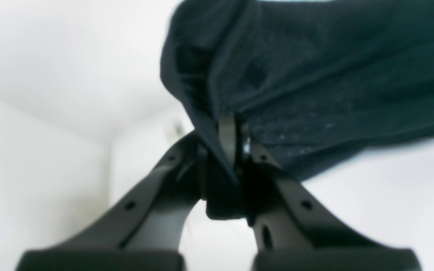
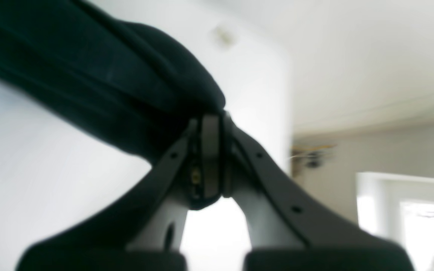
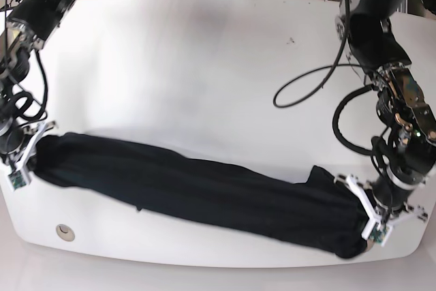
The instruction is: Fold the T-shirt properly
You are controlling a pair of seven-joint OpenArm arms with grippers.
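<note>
White tabletop point(image 3: 204, 52) fills most of the base view, with cables and floor showing beyond its far edge.

Left gripper point(image 1: 236, 150) is clamped tight on a bunched edge of the T-shirt point(image 1: 315, 75); the wrist view shows black cloth pinched between the closed jaws and fanning away up and to the right. Right gripper point(image 2: 211, 150) is likewise closed hard on a thick roll of the same cloth, which drapes off to the upper left in its wrist view. Both close-ups are soft in focus, so which part of the garment each end is (hem, shoulder or sleeve) I cannot say with confidence.

From the base view, the T-shirt point(image 3: 204, 192) is stretched into one long dark band along the near side of the table, its long axis running from the right gripper point(image 3: 24, 158) up and across to the left gripper point(image 3: 378, 219). Each arm holds its own end, so neither is nearer; the cloth lies between them, held up above the surface.

Count: one T-shirt, two grippers, one table. Any coming fold probably turns on moving both ends together across that axis.
</note>
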